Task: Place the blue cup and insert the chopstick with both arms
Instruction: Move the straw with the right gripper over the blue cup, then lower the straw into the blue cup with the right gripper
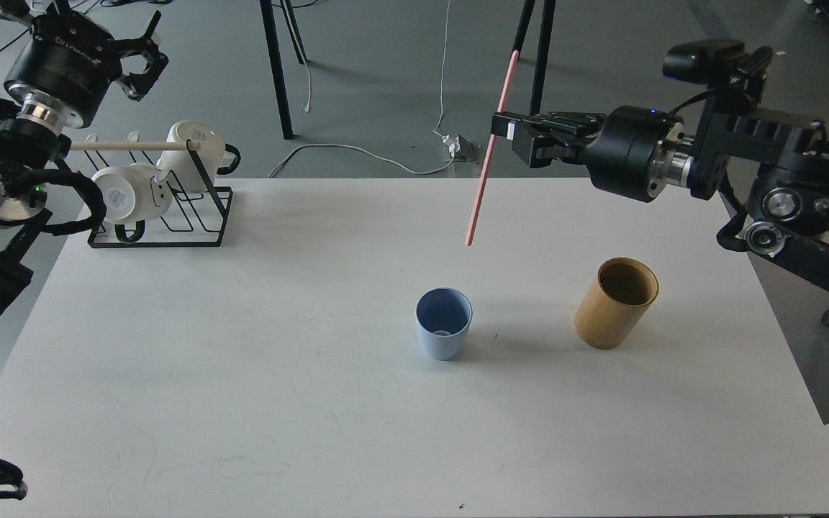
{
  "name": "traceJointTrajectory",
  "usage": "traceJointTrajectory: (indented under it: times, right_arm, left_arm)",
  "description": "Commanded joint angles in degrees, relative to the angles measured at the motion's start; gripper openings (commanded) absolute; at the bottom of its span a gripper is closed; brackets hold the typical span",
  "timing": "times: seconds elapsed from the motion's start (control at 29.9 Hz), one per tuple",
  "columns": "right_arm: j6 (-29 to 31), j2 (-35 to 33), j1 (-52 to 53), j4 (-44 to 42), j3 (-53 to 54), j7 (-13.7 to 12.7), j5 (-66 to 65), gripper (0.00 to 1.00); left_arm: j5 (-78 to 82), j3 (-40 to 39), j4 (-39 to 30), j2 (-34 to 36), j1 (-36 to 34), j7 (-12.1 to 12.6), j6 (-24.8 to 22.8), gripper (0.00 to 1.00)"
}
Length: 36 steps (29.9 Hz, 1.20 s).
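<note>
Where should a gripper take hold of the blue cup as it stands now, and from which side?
Probably on the rim wall of the blue cup, coming down from above with one finger inside and one outside. It stands upright, mouth open and empty, has no handle and tapers downward, so a side grasp could slip. The table around it leaves room.

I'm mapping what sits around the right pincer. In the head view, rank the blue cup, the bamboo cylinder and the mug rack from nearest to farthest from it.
Measured from the right pincer, which holds the chopstick:
1. Bamboo cylinder, below it, slightly to the right.
2. Blue cup, below it, slightly to the left, a bit farther.
3. Mug rack, far left at the table's back corner.
</note>
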Motion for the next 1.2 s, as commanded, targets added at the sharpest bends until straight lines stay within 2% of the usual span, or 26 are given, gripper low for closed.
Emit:
traceJointTrajectory:
  times: [0.0,0.5,0.67,0.94,1.07,1.17]
  right_arm:
    - [-0.1,4.8,-0.8,-3.4,-2.7,0.0,-0.1,0.01]
    - [-0.1,9.2,-7.6,-7.1,-4.4,-0.1,-1.6,0.01]
    - [-0.1,12.3,-7.9,-9.7,-5.3,-0.1,-4.1,0.01]
    - [-0.1,13.0,-8.5,-10.7,-7.0,-0.1,-4.2,0.03]
    - [0.0,13.1,-8.5,-10.8,-7.2,-0.1,-4.2,0.10]
    - [-0.1,13.0,-8.5,-10.8,-7.0,-0.1,-4.2,0.22]
  left_arm:
    - [0.0,0.0,0.1,0.0,0.0,-0.1,0.0,1.00]
    - [0.0,-0.1,0.0,-0.4,0.0,-0.2,0.0,1.00]
    - [0.0,-0.1,0.1,-0.4,-0.1,0.0,0.0,1.00]
    - [0.0,-0.1,0.1,-0.3,0.0,-0.3,0.0,1.00]
    - [0.0,-0.1,0.1,-0.1,0.0,-0.2,0.0,1.00]
    - [0.0,-0.2,0.1,-0.1,0.0,-0.3,0.0,1.00]
